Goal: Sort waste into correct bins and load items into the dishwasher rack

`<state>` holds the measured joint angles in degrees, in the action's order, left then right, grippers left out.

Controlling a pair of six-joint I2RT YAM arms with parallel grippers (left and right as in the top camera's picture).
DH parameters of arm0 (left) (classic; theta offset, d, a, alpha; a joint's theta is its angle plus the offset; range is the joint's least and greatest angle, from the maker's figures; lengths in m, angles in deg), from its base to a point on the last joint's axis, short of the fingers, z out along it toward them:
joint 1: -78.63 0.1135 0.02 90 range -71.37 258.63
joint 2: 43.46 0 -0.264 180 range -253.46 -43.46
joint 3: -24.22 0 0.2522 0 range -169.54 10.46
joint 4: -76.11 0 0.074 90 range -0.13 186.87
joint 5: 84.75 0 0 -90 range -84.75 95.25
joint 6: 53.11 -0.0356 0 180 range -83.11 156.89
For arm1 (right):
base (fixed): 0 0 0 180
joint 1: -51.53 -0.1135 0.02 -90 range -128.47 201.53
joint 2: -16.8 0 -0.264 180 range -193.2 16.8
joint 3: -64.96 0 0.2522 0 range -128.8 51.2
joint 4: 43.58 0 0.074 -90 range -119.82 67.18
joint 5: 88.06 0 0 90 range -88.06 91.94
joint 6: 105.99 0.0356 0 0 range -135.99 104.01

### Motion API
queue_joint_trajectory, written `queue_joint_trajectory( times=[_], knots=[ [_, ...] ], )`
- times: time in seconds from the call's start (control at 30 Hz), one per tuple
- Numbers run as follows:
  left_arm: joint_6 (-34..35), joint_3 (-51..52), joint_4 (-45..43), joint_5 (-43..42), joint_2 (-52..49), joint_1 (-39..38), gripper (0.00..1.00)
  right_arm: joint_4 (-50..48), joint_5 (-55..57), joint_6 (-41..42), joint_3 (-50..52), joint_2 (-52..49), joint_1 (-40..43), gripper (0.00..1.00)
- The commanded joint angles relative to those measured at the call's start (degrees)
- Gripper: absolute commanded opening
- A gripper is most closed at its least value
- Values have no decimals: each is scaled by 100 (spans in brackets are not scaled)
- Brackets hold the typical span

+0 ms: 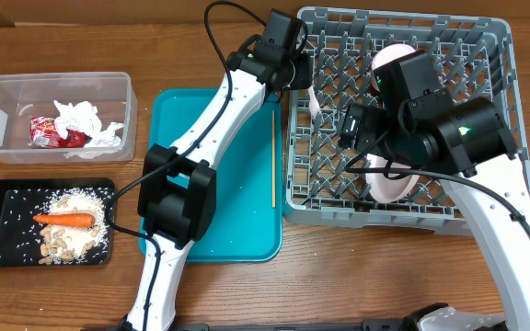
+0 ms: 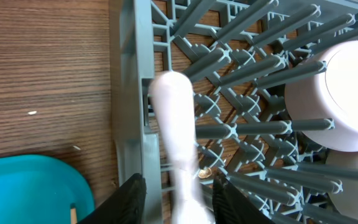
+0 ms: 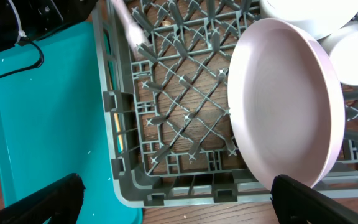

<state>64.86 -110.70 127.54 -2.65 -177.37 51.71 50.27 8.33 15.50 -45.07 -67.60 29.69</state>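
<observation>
We see the white plastic fork (image 2: 178, 143) along the dishwasher rack (image 2: 135, 74)'s left wall, long axis up the frame, rounded end uppermost, between the left gripper (image 2: 180, 186)'s half-open jaws; the right gripper (image 3: 179, 196) gapes wide, empty.

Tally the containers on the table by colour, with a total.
Clear tub: 1
Black tray: 1
Teal tray: 1
Grey rack: 1
Total: 4
</observation>
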Motion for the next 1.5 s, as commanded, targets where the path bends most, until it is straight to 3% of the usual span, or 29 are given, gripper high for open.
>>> queue_joint_trajectory(
  times=[0.0,0.23,0.27,0.33,0.37,0.53,0.63,0.73,1.03,1.3,1.47],
  knots=[
    [-96,-92,85,-87,61,-11,48,-31,63,-2,-83,11,-2,100],
    [-98,-654,1119,-109,564,101,59,-31,63,-2,-83,11,-2,100],
    [-96,-708,1318,-111,675,120,66,-31,63,-2,-83,11,-2,100],
    [-98,-739,1832,-107,997,186,96,-31,63,-2,-83,11,-2,100],
    [-98,-739,2074,-85,1113,221,100,-31,63,-2,-83,11,-2,100],
    [-52,-715,3956,262,1342,420,100,-31,63,-2,-83,11,-2,100],
    [-52,-323,4468,299,1241,407,100,-31,63,-2,-83,11,-2,100],
    [-42,260,4304,273,1239,326,100,-31,63,-2,-83,11,-2,100],
    [498,2173,2590,-175,1239,138,100,-31,63,-2,-83,11,-2,100],
    [529,2691,2190,192,1239,140,96,-31,63,-2,-83,11,-2,100],
    [177,2376,2347,-284,1405,155,95,-31,63,-2,-83,11,-2,100]
  ],
)
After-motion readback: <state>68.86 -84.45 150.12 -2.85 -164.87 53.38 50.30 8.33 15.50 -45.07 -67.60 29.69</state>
